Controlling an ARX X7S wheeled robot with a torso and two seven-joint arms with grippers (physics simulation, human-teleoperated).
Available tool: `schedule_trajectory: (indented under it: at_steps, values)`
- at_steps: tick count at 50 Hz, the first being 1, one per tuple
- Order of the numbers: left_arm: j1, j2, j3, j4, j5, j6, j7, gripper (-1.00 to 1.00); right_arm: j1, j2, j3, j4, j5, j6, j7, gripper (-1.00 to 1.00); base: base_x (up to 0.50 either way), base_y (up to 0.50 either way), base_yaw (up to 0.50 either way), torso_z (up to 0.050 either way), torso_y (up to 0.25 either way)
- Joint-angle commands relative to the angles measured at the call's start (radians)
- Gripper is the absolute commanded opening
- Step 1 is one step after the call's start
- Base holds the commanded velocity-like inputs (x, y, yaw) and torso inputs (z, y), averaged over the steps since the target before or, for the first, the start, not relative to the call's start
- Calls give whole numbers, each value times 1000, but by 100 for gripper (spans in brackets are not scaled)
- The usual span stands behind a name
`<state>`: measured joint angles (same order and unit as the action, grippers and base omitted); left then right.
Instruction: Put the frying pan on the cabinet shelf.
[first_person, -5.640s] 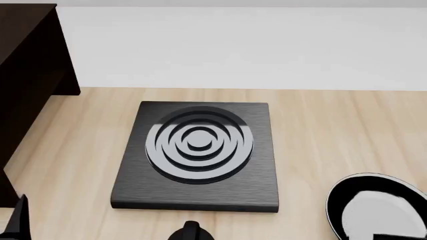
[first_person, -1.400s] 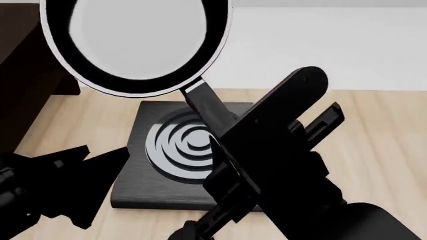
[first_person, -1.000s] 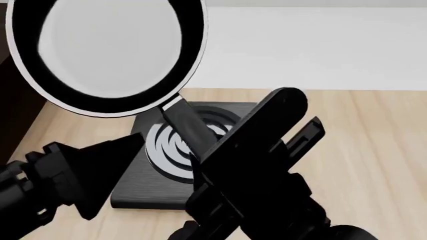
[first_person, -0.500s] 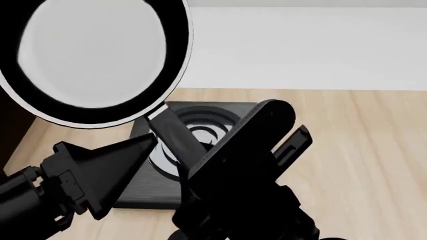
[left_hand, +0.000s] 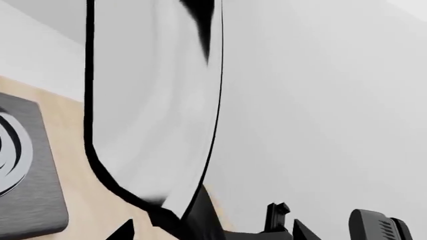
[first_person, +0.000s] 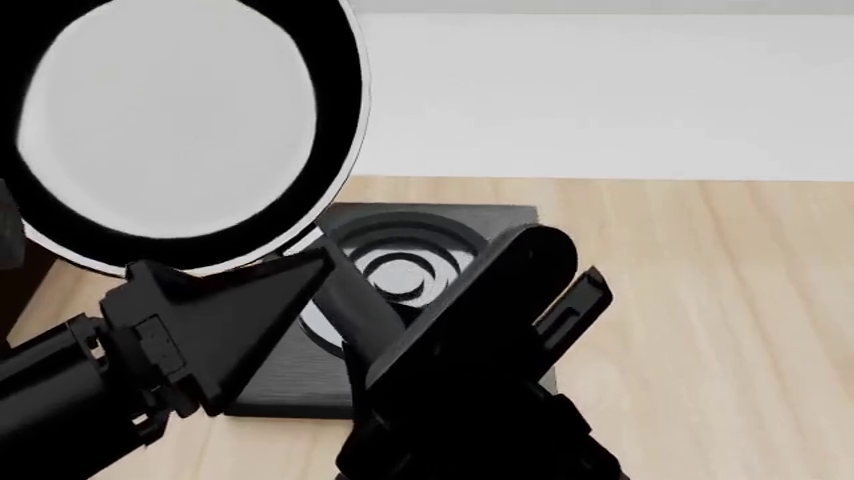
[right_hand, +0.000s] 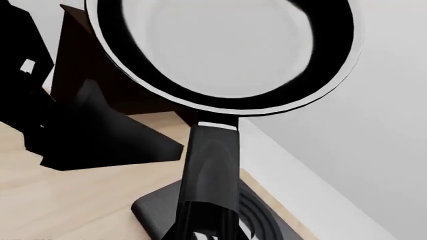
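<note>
The frying pan (first_person: 180, 125), black with a pale grey inside and a thin light rim, hangs in the air at the upper left, its inside tilted towards the camera. My right gripper (first_person: 400, 340) is shut on its long black handle (right_hand: 213, 165), and the pan (right_hand: 223, 50) fills the top of the right wrist view. My left gripper (first_person: 254, 300) is open just left of the handle. In the left wrist view the pan (left_hand: 153, 115) shows edge-on and the handle (left_hand: 200, 220) lies between the spread fingertips (left_hand: 125, 231). The dark cabinet (right_hand: 73, 65) stands behind the pan; its shelf is hidden.
The square black stove plate (first_person: 441, 250) with concentric rings lies on the light wooden tabletop (first_person: 721, 300) under both arms. It also shows in the left wrist view (left_hand: 27, 190). A white wall (first_person: 601, 90) runs behind the table. The cabinet's edge (first_person: 24, 285) shows at far left.
The right gripper has carried the pan further left, towards the cabinet. The left gripper has come up and to the right, close to the handle.
</note>
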<state>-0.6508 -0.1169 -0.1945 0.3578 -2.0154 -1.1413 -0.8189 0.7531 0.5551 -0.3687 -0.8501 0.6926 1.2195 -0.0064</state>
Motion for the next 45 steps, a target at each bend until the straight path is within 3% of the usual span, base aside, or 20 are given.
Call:
schedule_trajectory:
  at_steps: [1,25,26,45]
  values:
    - [-19,11,10,-26,32,52,31,100,-5,4,19,-14,-92,-53,14,-100,0,0,0,0,0]
    - [31,25,41,-59,110,85,115,100,2,-13,6,-46,-71,-47,40,-100,0,0,0,0,1]
    - [33,24,40,-55,116,89,113,-100,0,-12,6,-45,-73,-50,41,-100,0,0,0,0,0]
    - [14,30,13,-30,171,194,96,-100,-27,-14,-4,-42,-76,-73,61,-100,0,0,0,1,2]
